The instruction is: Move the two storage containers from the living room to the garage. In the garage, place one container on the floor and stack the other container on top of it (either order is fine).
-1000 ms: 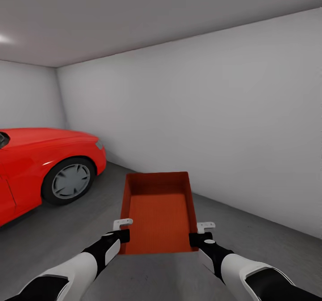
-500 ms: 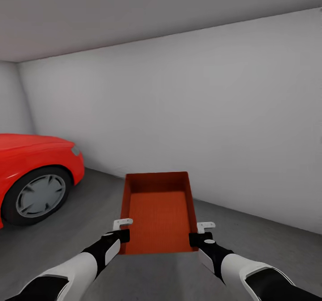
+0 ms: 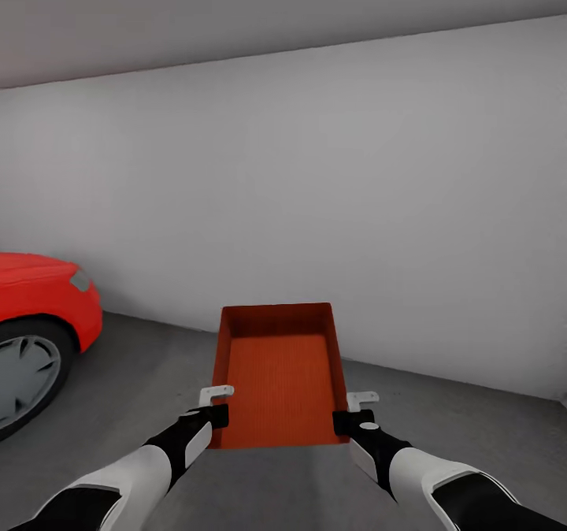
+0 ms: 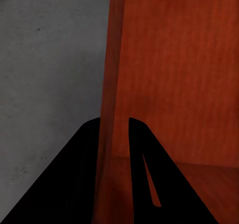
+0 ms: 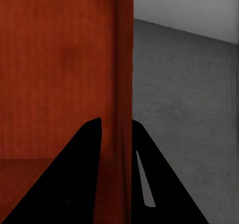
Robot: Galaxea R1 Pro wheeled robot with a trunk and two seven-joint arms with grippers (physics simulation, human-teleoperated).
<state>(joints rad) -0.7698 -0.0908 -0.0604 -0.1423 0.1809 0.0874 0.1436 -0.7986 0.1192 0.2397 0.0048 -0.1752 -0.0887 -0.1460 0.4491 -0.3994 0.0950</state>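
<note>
One red-orange storage container (image 3: 277, 373) hangs level in front of me above the garage floor (image 3: 142, 389), open top up and empty. My left gripper (image 3: 216, 414) is shut on its left wall near the close corner, and my right gripper (image 3: 343, 421) is shut on its right wall. In the left wrist view the two black fingers (image 4: 144, 169) straddle the thin container wall (image 4: 110, 84). The right wrist view has the same pinch, fingers (image 5: 84, 164) on either side of the wall (image 5: 124, 59). Dark grey floor (image 5: 189, 104) lies beneath.
A red car (image 3: 35, 310) stands at the left, its front wheel (image 3: 24, 377) near the view's edge. A plain grey-white wall (image 3: 315, 200) runs across ahead, meeting the concrete a short way beyond the container.
The whole view has swung to the right: the car and the room corner have slid toward the left edge. The container and both grippers keep the same place in the picture.
</note>
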